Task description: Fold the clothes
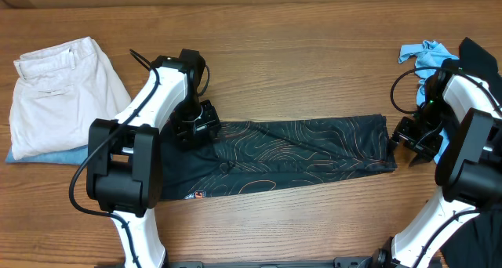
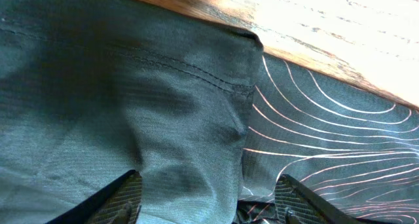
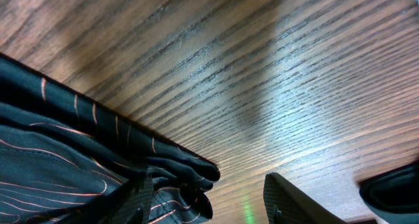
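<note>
Here, wood-grain table (image 1: 314, 48), black jersey (image 1: 298, 154) flat

Bare table (image 1: 314, 80) lies open beyond the jersey (image 1: 298, 154); beige trousers (image 1: 63, 88) crowd the left

The left gripper (image 2: 209, 207) pointed straight down, fingers (image 2: 124, 199) spread wide; over on the other side the right gripper (image 3: 208, 203) hung low, fingers (image 3: 283, 199) parted too.

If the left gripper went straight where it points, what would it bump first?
The jersey: its plain black fold lies right ahead of the left gripper, probably very close, though depth is unclear.
</note>
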